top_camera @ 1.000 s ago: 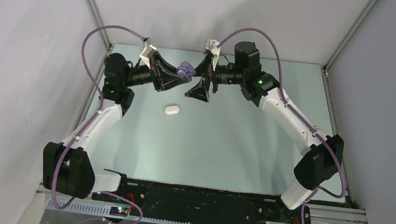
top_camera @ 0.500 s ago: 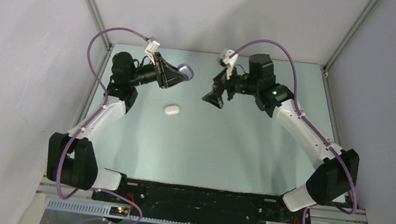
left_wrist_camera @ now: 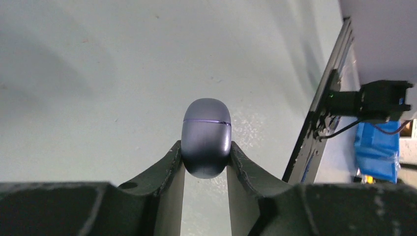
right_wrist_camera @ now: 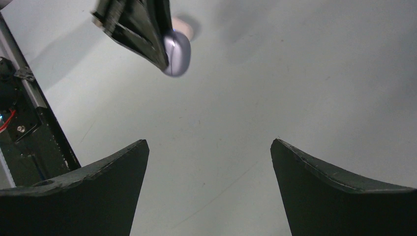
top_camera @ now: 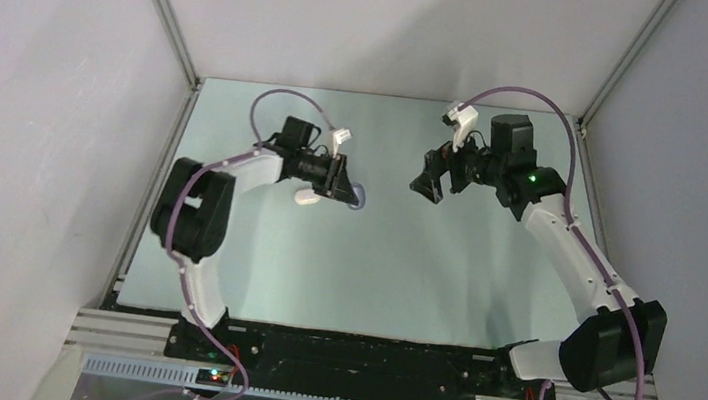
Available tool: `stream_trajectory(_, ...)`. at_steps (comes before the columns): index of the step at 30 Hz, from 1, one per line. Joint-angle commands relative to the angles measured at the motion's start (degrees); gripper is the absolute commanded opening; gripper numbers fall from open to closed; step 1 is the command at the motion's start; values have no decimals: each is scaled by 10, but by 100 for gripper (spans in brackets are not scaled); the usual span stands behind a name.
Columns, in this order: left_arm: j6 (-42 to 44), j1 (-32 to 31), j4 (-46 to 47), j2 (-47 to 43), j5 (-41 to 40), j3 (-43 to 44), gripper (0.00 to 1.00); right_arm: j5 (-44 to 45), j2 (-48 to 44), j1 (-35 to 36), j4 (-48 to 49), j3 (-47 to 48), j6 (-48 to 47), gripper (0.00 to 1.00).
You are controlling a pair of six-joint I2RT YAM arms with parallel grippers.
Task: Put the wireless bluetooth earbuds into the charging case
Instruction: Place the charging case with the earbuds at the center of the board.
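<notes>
My left pincer (left_wrist_camera: 205, 150) is pinching the purple charging case (left_wrist_camera: 206, 137) across its narrow width, both fingers bearing on the flanks just below the lid seam. In the top view it is hanging at centre-left, just right of the white case (top_camera: 307, 197) lying on the table (top_camera: 424, 258); I cannot tell whether it is touching the surface. I am judging it light, hard and glossy, a pebble that could squirt out of a tight squeeze, so holding the lower half is leaving the lid free. In the left wrist view its long axis is running up the frame, rounded lid end pointing away, seam crossing level. My right pincer (right_wrist_camera: 209, 147) is standing spread wide, carrying nothing. No earbuds are showing.
</notes>
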Motion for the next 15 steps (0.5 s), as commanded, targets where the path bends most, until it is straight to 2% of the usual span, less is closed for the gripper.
stream_trajectory(1, 83, -33, -139, 83, -24, 104, 0, 9, -10, -8, -2, -2, 2, 99)
stream_trajectory(4, 122, -46, -236, 142, -29, 178, 5, 9, -8, -8, 4, -2, 0, 100)
stream_trajectory(6, 141, -51, -287, 175, -37, 216, 17, 21, -6, -9, 4, -2, 1, 99)
stream_trajectory(9, 162, -49, -308, 174, -51, 224, 49, 39, -4, -12, 5, -2, 4, 99)
stream_trajectory(10, 163, -48, -311, 158, -63, 222, 71, 41, -5, -13, 7, -2, 4, 99)
stream_trajectory(12, 163, -36, -329, 133, -82, 234, 96, 51, -6, -16, 6, 2, 4, 100)
stream_trajectory(15, 151, -1, -356, 94, -111, 264, 99, 74, -9, -20, -1, 9, 3, 100)
